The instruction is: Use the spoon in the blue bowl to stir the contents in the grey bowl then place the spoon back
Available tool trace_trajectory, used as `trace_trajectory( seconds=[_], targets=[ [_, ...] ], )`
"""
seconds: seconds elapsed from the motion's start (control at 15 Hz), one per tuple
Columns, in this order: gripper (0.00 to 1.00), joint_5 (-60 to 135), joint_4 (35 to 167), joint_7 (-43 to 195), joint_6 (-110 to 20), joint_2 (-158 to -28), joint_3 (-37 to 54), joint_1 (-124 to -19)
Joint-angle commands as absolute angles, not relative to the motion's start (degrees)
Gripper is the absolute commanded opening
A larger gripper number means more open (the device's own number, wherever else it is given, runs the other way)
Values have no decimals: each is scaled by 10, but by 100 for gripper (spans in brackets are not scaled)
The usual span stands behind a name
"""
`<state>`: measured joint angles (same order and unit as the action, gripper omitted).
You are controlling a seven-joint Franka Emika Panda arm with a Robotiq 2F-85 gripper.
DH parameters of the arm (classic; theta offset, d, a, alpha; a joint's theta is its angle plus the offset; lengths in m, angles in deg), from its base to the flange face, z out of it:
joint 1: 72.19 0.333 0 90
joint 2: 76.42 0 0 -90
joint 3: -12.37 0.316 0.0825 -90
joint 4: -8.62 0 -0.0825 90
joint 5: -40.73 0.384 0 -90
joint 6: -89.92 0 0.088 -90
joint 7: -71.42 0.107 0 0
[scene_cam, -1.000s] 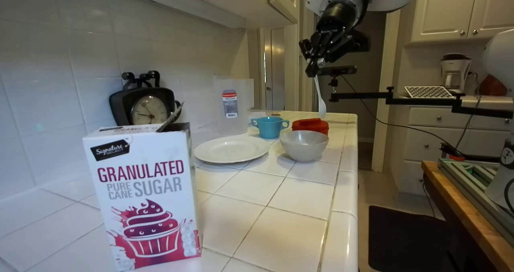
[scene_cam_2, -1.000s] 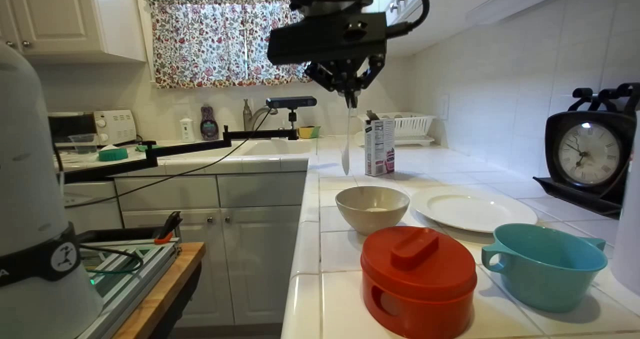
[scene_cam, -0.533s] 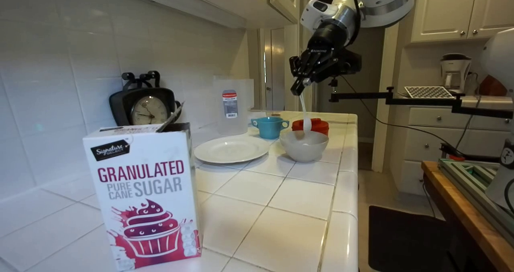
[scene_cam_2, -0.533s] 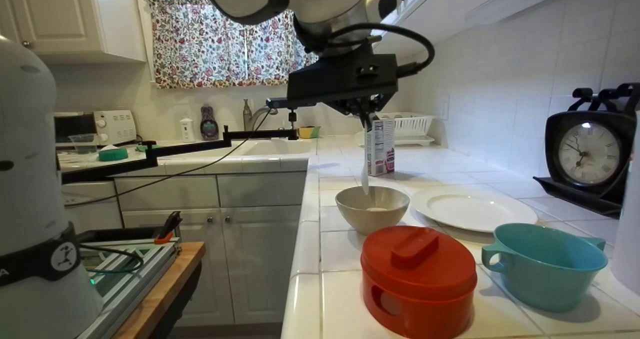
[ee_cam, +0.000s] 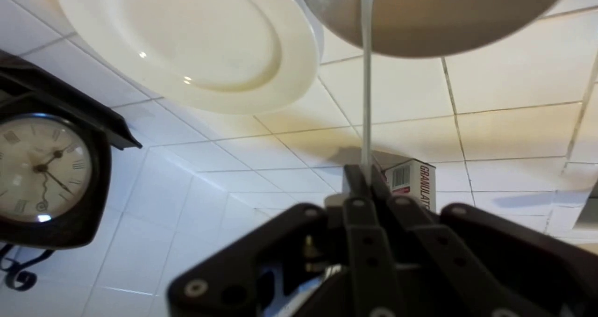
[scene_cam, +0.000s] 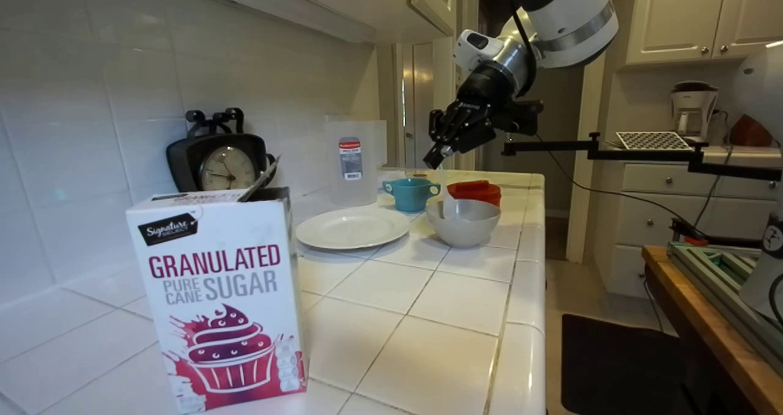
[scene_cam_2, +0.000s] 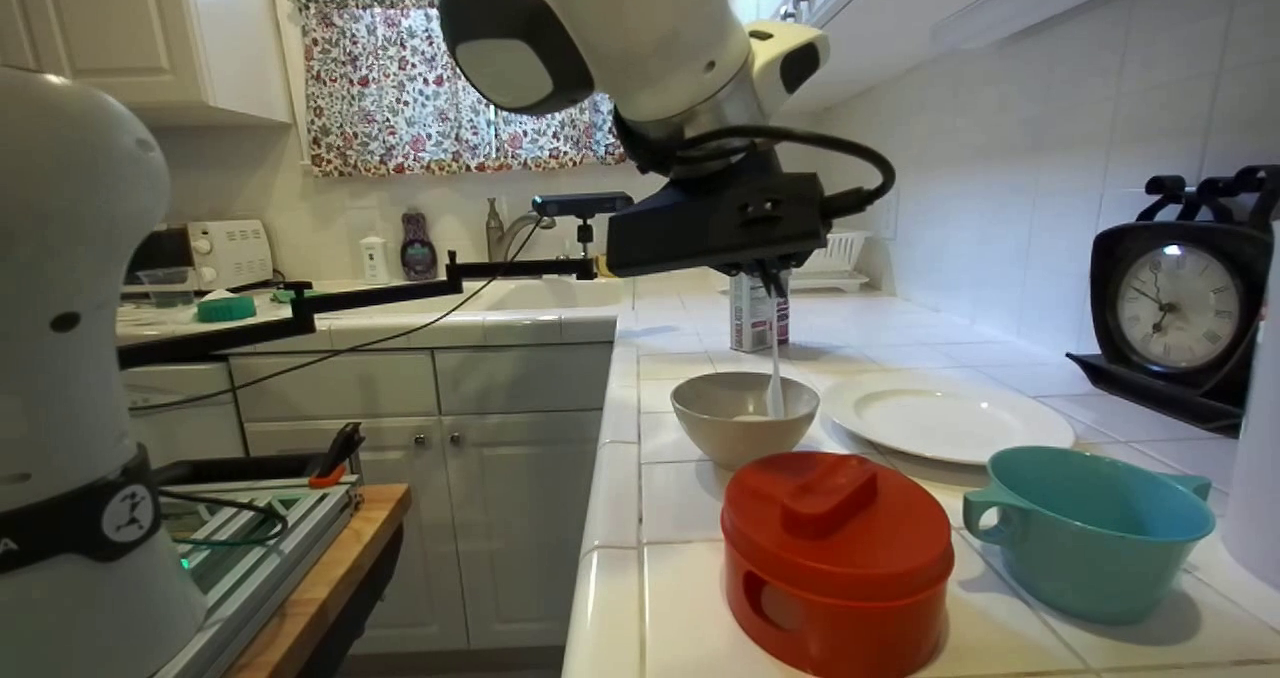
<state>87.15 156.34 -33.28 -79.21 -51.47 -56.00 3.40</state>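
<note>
Red lidded bowl [scene_cam_2: 838, 568] nearest in an exterior view; two-handled teal-blue bowl [scene_cam_2: 1100, 553] just beside it on the tiled worktop [scene_cam_2: 680, 608].
Next, grey bowl [scene_cam_2: 725, 433]; white spoon [scene_cam_2: 775, 383] near upright, lower end inside it; whether it touches the bottom, cannot tell. Gripper [ee_cam: 366, 179] above, narrowed, pinching the spoon's handle. White plate [scene_cam_2: 945, 418] just beside grey bowl. Granulated sugar carton [scene_cam_2: 748, 318] farther back.

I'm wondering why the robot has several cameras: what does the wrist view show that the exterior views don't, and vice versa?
Only the wrist view gives a close look at both fingers of the gripper, pinching the spoon.
Only the exterior views show the blue bowl, the red lidded container and the robot arm.
Wrist and exterior views share the spoon, grey bowl, white plate, clock and sugar box.
</note>
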Motion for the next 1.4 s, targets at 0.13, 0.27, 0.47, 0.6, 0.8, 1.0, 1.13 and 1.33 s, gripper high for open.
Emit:
trace_trajectory(
  seconds=[0.13,0.27,0.47,0.6,0.8,1.0,1.13,1.33],
  targets=[
    [1,884,1549,-379,-843,-473,-670,158],
    [1,876,1542,-384,-859,-453,-697,194],
    [1,865,1534,-386,-867,-428,-715,227],
    [1,857,1534,-385,-860,-415,-710,228],
    [1,781,1548,-319,-848,-401,-698,207],
    [1,701,1553,-257,-821,-407,-692,183],
    [1,645,1555,-210,-792,-408,-690,164],
    [1,592,1554,-168,-740,-395,-687,145]
  ],
)
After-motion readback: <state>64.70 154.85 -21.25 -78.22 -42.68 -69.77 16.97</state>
